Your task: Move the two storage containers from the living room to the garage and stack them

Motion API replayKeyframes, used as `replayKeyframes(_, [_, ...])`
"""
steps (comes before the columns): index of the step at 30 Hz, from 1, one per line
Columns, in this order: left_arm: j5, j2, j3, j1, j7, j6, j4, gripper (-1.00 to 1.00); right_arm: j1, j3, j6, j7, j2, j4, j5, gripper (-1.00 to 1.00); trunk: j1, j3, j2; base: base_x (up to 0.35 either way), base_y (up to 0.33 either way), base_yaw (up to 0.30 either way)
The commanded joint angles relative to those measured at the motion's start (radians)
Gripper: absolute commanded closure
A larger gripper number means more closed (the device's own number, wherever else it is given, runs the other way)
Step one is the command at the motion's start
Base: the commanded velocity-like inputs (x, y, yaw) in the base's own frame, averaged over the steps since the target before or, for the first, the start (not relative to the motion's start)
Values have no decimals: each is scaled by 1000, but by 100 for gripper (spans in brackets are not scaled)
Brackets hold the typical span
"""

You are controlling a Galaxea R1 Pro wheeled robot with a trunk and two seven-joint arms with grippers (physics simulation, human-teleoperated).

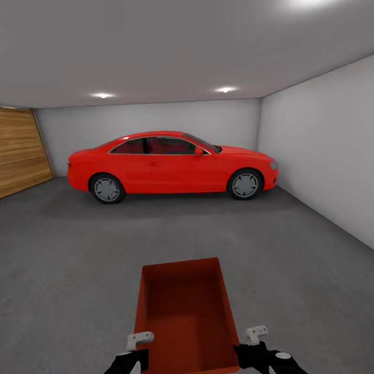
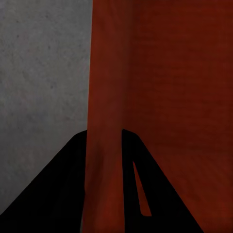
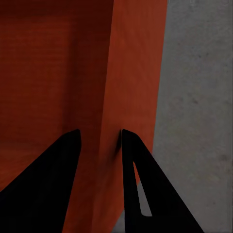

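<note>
Here the orange bin (image 1: 186, 317) hangs low in front of the robot over the grey garage floor (image 1: 60, 268), well short of the red car (image 1: 172, 166), with the left gripper (image 1: 134, 352) pinching its left side wall and the right gripper (image 1: 258, 344) pinching its right side wall; both wrist views show a thin wall clamped between two dark fingers (image 2: 145, 184). It looks stiff, light and empty, likely smooth. Gripping opposite rims near the close end seems sensible, but the far end could tip down or slip.
</note>
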Motion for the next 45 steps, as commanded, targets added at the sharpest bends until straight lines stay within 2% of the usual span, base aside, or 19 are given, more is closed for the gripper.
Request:
replayKeyframes(1, [2,-39,-16,0,5,-1,-5,100,0,-9,7,6,2,1,9,100,1,0,-1,324,0,0])
replayKeyframes(24, [2,-38,-16,0,5,-1,-4,100,0,-9,7,9,2,2,10,100,1,0,-1,325,0,-1])
replayKeyframes(45, [2,-38,-16,0,5,-1,-4,100,0,-9,11,9,2,1,11,100,1,0,-1,325,0,-258])
